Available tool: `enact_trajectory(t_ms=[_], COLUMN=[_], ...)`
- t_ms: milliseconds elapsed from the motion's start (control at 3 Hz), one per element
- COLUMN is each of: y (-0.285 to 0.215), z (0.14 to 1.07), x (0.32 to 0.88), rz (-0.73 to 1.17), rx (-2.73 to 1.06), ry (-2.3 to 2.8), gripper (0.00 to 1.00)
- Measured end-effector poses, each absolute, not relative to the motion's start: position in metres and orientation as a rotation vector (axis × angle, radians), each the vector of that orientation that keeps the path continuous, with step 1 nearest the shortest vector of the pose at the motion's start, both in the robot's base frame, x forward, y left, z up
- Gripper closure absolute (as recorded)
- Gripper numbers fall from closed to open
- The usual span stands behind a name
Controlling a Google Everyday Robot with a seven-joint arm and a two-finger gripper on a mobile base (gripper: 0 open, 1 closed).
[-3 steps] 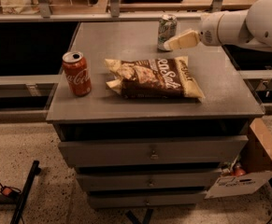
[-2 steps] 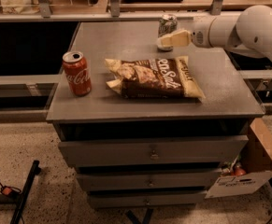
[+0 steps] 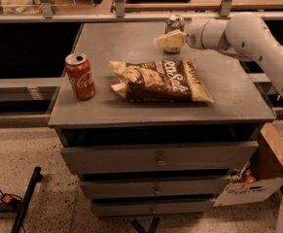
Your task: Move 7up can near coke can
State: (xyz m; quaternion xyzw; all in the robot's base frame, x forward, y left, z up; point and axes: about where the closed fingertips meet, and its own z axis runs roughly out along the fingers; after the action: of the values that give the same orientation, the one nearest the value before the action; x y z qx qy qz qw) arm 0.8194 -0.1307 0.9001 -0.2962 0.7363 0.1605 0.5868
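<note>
On top of cabinet, camera view: the grey cabinet top (image 3: 228, 101) carries 2 cans and 1 bag, 3 items in all.
7up can (image 3: 174, 23): count 1. It stands upright at the back edge of the top, right of centre. Its silver top, upper body and very base show; the part between is hidden behind the gripper.
Coke can (image 3: 80, 76): count 1. It stands upright near the front left corner, well apart from the 7up can.
Chip bag (image 3: 160, 80): count 1. The brown and cream bag lies flat in the middle of the top, between the two cans, close to the coke can but not touching it.
Gripper (image 3: 168, 41): count 1. It is cream-coloured, reaches in from the right, and sits directly in front of the 7up can's lower half. It is wide open and does not hold the can; whether it touches the can cannot be told.
Arm (image 3: 248, 33): count 1. It is white and enters from the right edge above the top.
Drawers (image 3: 158, 157): count 3, stacked and closed, below the top.
Cardboard box (image 3: 272, 164): count 1. It sits on the floor at the cabinet's right side.
</note>
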Motion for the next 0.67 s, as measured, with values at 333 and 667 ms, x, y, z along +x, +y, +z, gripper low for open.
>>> enact_trajectory(t_ms=[333,667], y=[-0.122,-0.12], z=[0.892,0.886], x=[0.84,0.852], rz=[0.354,0.337], rx=[-0.692,-0.678], ry=[1.704,1.697], gripper=[0.18,0.42])
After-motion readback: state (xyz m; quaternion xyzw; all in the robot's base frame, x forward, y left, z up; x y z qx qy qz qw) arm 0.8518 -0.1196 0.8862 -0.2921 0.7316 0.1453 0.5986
